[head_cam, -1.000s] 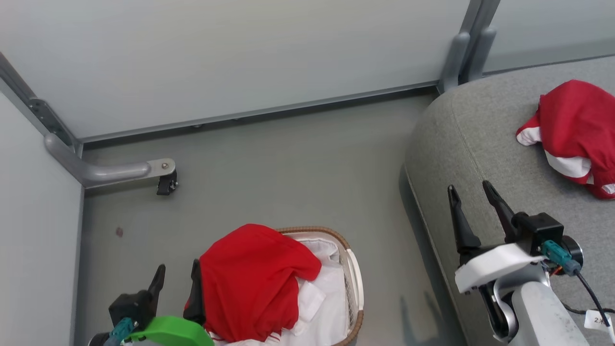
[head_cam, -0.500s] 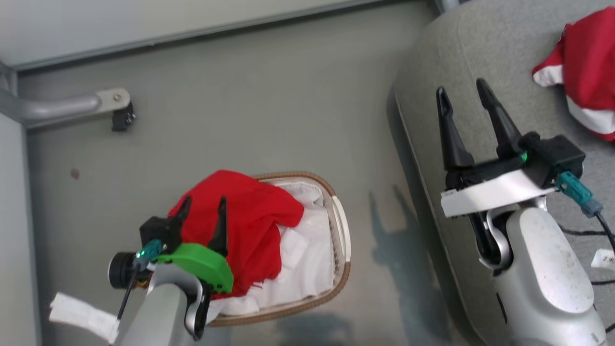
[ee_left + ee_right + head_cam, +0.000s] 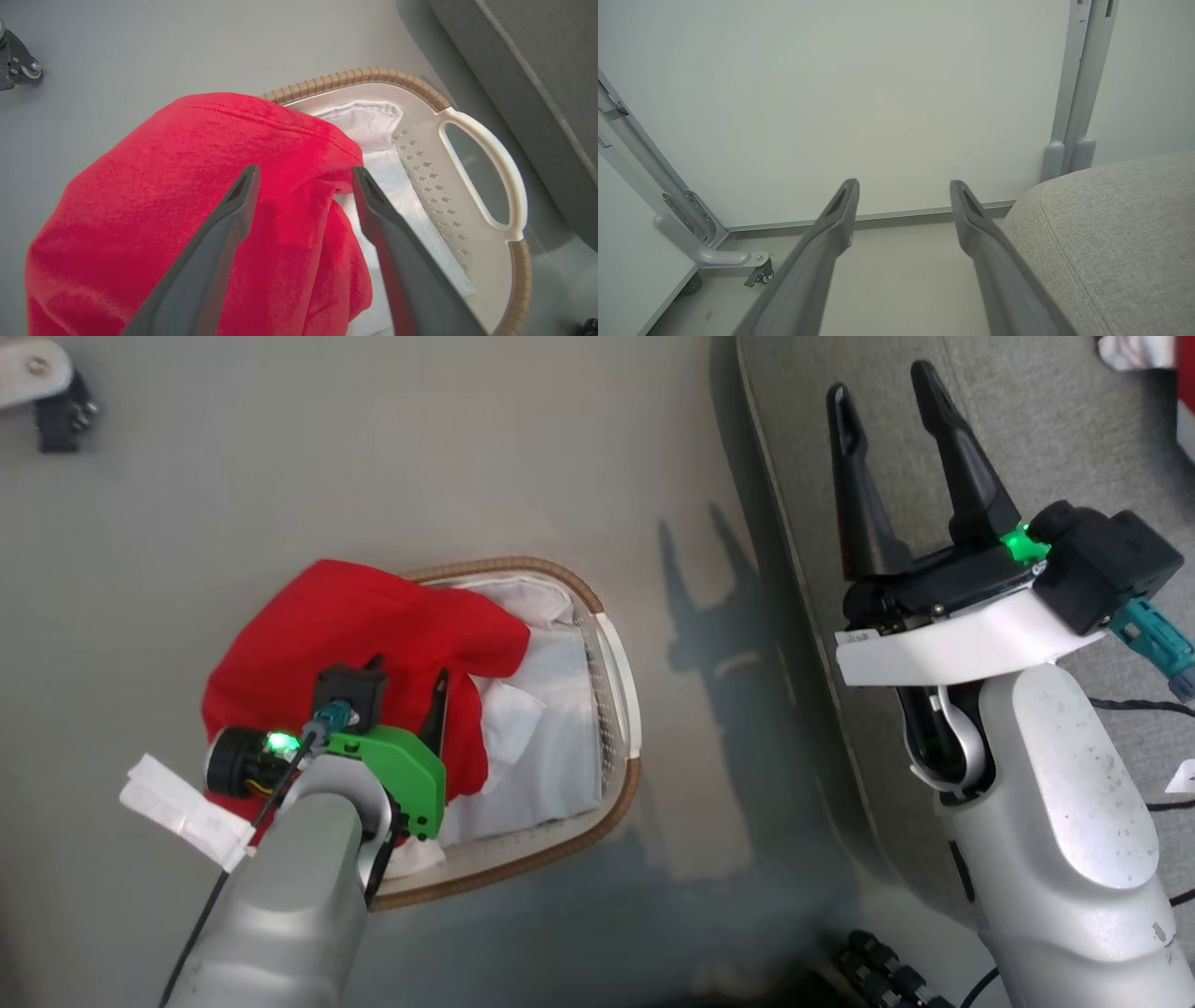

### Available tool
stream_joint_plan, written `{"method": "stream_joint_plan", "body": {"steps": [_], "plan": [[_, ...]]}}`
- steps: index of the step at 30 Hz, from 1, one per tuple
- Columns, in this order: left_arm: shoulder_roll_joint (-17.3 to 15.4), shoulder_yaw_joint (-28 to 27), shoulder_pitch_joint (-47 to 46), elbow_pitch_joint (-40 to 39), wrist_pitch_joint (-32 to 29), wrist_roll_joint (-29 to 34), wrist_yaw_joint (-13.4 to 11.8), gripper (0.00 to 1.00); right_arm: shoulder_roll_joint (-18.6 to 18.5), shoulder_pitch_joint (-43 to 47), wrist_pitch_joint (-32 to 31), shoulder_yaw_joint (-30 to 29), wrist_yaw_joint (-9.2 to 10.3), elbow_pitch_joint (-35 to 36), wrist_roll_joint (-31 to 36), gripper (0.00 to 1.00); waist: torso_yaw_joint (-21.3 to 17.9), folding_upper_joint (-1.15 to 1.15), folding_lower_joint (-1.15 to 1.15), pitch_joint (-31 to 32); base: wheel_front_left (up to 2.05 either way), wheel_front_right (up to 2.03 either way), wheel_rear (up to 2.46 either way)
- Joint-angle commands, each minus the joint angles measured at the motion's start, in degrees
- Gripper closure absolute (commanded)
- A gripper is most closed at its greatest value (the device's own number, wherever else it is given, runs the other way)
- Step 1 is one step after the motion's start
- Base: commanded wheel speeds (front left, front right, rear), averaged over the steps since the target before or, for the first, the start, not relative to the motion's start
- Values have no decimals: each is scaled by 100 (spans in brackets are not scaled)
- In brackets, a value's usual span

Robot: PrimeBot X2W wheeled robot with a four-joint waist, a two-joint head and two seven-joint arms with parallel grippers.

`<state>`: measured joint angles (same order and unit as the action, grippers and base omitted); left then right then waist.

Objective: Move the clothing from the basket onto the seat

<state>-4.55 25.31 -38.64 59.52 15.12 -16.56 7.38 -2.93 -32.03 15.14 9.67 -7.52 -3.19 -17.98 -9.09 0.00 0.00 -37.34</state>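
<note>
Left gripper (image 3: 409,667): jaws spread wide with nothing between them, poised over the red cloth; in the left wrist view (image 3: 304,169) the two fingers frame a fold of it, and whether they touch it cannot be told.
Right gripper (image 3: 879,380): jaws wide apart and holding nothing, raised over the near edge of the seat; its fingers point towards the wall (image 3: 878,93).
Clothing (image 3: 355,625): a bright red garment heaped on the left half of the basket, draped over the rim on that side and hanging outside it (image 3: 187,186).
Basket (image 3: 523,565): oval and white with a brown woven rim, standing on the floor (image 3: 467,448) between the left arm and the seat; a white handle (image 3: 495,154) faces the seat.
Liner (image 3: 551,728): white cloth, bare in the right half of the basket.
Seat (image 3: 1027,429): grey woven cushion with a stitched seam, to the right of the basket and apart from it.
Red-and-white cloth (image 3: 1144,350): a scrap cut off by the top right corner, lying on the seat.
Caster (image 3: 56,406): small and black, on the floor at the upper left.
</note>
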Motion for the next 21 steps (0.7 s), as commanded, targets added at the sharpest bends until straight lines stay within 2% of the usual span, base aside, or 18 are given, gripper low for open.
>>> {"method": "stream_joint_plan", "body": {"steps": [1, 8, 18, 19, 20, 21], "plan": [[-88, 113, -230, 164, -33, 22, 15, 0, -4, -132, 2, 39, 6, 86, -53, 0, -386, 0, 0, -676, 0, 0, 0], [-201, 555, -727, 788, -160, -32, 16, 0, -4, -328, 1, 206, 6, 324, -177, 0, -553, 0, 0, -1076, 0, 0, 0], [-376, 755, -1051, 1300, -567, 13, -71, 0, -6, -496, 1, 413, 6, 543, -283, 0, -689, 0, 0, -1325, 0, 0, 0], [-375, 767, -1034, 1322, -614, -14, -58, 4, -6, -493, 1, 442, 6, 543, -294, 0, -710, 0, 0, -1316, 0, 0, 0], [-368, 776, -1007, 1333, -603, -24, -52, 69, -7, -484, 1, 459, 6, 523, -296, 0, -722, 0, 0, -1286, 0, 0, 0], [-343, 769, -960, 1347, -597, -60, -43, 100, -9, -460, 2, 472, 6, 487, -300, 0, -726, 0, 0, -1237, 0, 0, 0]]}}
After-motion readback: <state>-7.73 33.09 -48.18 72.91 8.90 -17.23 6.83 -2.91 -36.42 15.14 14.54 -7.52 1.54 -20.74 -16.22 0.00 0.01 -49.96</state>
